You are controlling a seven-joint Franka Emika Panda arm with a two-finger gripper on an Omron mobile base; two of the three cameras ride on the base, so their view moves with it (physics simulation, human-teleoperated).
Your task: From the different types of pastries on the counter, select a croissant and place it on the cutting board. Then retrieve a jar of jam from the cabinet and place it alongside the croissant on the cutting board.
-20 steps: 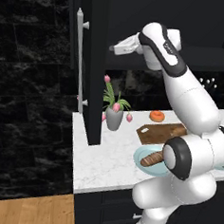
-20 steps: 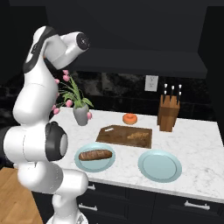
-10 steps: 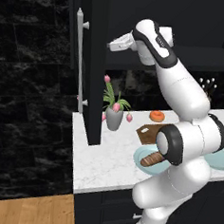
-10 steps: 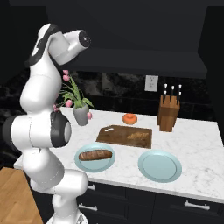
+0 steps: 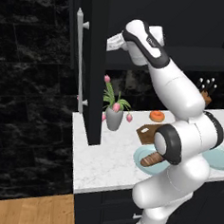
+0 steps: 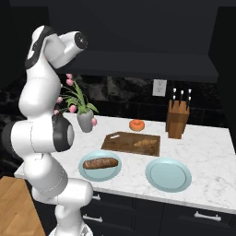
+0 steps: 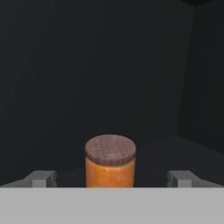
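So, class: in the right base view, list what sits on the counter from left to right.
Flower vase → plate with the long brown pastry → cutting board with the croissant on it → empty teal plate → knife block.

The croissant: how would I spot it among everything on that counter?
Find the white marble counter, then the dark wooden cutting board at its middle. The croissant lies on the board's right part: small, lumpy, golden-tan, unlike the long brown loaf on its teal plate or the orange doughnut behind.
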